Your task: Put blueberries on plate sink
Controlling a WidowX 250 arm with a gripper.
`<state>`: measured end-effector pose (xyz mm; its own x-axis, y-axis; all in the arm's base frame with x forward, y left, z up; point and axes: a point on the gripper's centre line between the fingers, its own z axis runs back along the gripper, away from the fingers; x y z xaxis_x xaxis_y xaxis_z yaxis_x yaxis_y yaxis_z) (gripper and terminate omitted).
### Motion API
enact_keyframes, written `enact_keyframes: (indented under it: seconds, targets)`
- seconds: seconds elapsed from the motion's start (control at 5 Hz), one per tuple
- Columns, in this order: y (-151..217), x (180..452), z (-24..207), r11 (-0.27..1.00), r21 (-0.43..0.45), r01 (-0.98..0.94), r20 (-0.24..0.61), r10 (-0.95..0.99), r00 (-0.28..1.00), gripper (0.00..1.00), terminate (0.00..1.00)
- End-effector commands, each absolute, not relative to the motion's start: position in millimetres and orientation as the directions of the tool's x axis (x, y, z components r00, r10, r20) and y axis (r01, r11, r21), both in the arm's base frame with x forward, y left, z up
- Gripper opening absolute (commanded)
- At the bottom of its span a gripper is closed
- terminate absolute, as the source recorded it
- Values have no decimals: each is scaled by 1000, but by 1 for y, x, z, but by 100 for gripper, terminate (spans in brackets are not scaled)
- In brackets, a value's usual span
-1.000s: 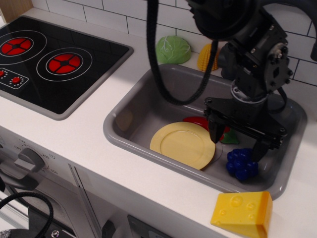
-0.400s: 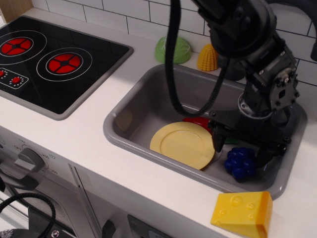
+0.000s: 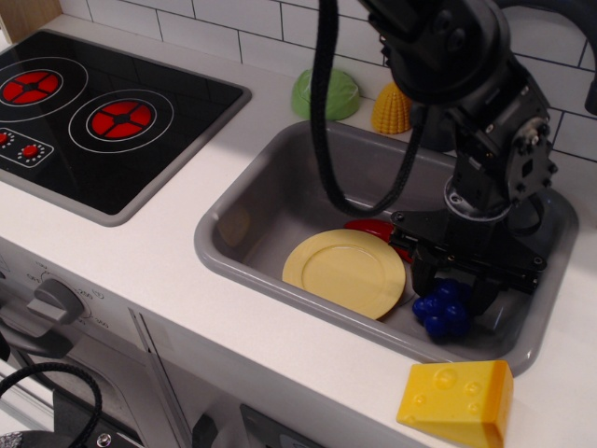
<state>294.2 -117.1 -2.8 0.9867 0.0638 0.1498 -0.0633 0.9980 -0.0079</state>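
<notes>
The blueberries (image 3: 440,315), a dark blue bumpy cluster, lie on the floor of the grey sink (image 3: 233,201) near its front right corner. They are just right of the pale yellow plate (image 3: 340,271) and not on it. My gripper (image 3: 454,287) is down in the sink right over the cluster. Its black fingers (image 3: 424,278) stand on either side of the blueberries and are closed against them. The upper part of the cluster is hidden by the gripper.
A red chili pepper (image 3: 373,228) lies behind the plate, partly under my arm. A yellow cheese wedge (image 3: 457,401) sits on the counter at the sink's front right. A corn piece (image 3: 392,107) and green lettuce (image 3: 326,93) stand behind the sink. The black stovetop (image 3: 93,112) is at the left.
My gripper has come down onto the blueberries and its fingers have narrowed around them. The cluster has shifted slightly left, toward the plate.
</notes>
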Motion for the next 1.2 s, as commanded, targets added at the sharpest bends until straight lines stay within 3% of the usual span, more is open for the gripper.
enact_keyframes:
  seconds: [0.0, 0.4, 0.8, 1.0]
  targets:
    - [-119, 296, 41, 990, -121, -76, 210, 101, 973, 0, 0]
    - [-81, 297, 54, 991, -96, -88, 259, 111, 960, 0, 0]
    - [-27, 306, 47, 993, -42, -107, 288, 115, 951, 0, 0]
    - [-20, 307, 38, 997, -7, -76, 276, 75, 958, 0, 0]
